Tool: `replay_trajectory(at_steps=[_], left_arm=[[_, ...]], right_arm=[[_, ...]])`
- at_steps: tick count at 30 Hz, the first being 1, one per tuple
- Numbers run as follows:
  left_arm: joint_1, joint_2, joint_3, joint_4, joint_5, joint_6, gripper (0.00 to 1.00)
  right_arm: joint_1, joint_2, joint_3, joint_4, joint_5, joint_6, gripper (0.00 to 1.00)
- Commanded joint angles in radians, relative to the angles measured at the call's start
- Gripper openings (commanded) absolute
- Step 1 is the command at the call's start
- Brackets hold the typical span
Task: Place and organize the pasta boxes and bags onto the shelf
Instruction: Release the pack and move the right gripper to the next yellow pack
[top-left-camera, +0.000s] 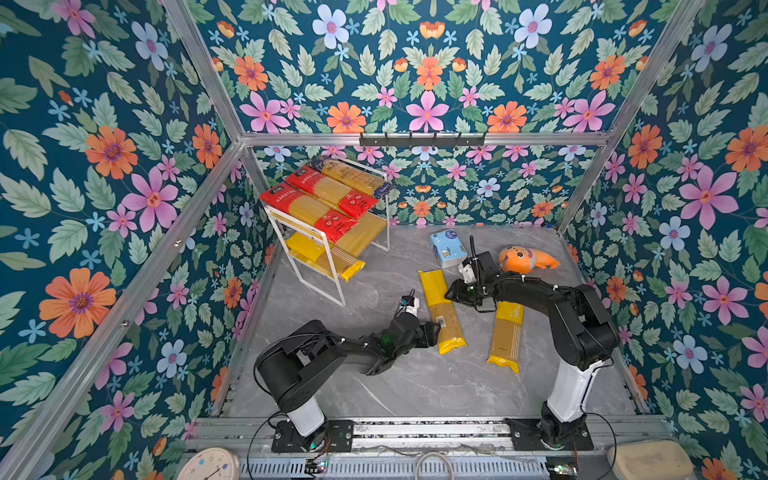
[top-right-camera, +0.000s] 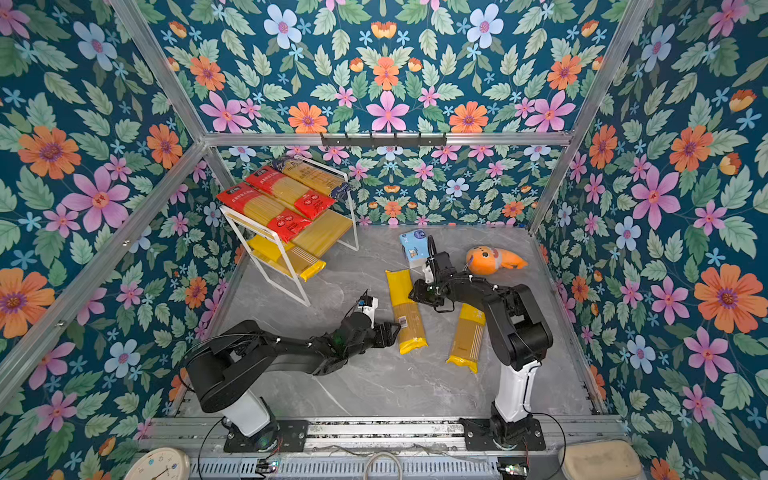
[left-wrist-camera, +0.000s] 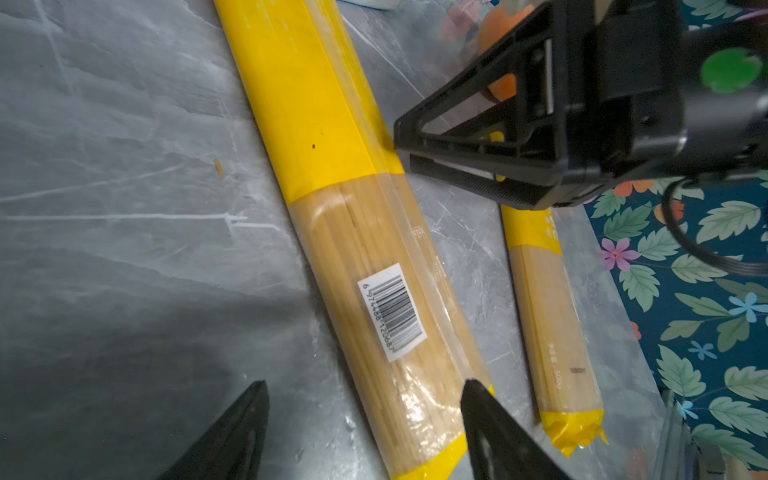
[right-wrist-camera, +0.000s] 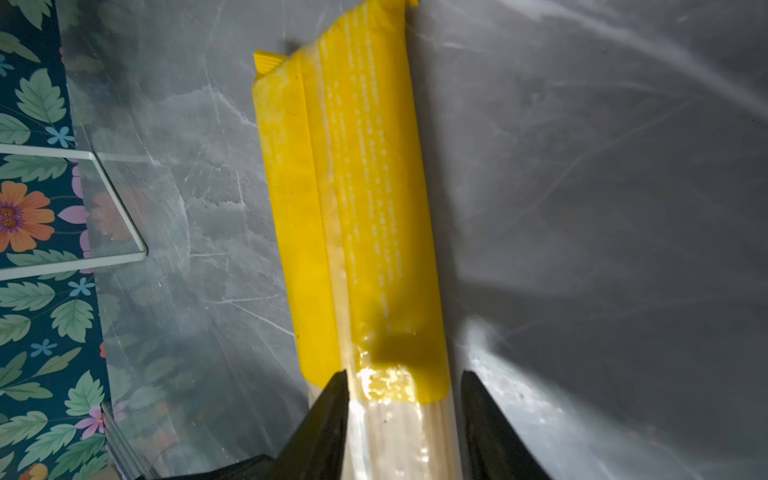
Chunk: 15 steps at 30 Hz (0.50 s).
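Both top views: right arm (top-left-camera: 540, 295) covers far end of 2nd yellow pack (top-left-camera: 505, 336); bottom-tier pack (top-left-camera: 340, 264) on shelf (top-left-camera: 387, 224) partly under upper board & red packs (top-left-camera: 307, 212); clock (top-left-camera: 210, 465) cut by pic edge. Left wrist view: plush toy (left-wrist-camera: 500, 89) mostly behind right claw (left-wrist-camera: 403, 147), blurry. Right wrist view: yellow pack (right-wrist-camera: 361, 208) runs off edge btwn claw fingers, print unreadable; pinching or just straddling, can't tell.

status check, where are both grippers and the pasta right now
Left gripper open at barcode end of yellow pack. Right gripper astride same pack, grip unclear. Second yellow pack beside it on table. Nothing between pack and shelf.
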Motion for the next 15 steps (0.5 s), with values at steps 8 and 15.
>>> replay_trajectory(at_steps=[8, 15], left_arm=[[0.001, 0.013, -0.003, 0.039, 0.009, 0.000, 0.74], [0.001, -0.010, -0.012, 0.030, -0.007, 0.007, 0.74]], right_arm=[[0.000, 0.028, -0.036, 0.089, -0.151, -0.027, 0.30], [0.001, -0.037, -0.108, 0.191, -0.182, 0.029, 0.12]])
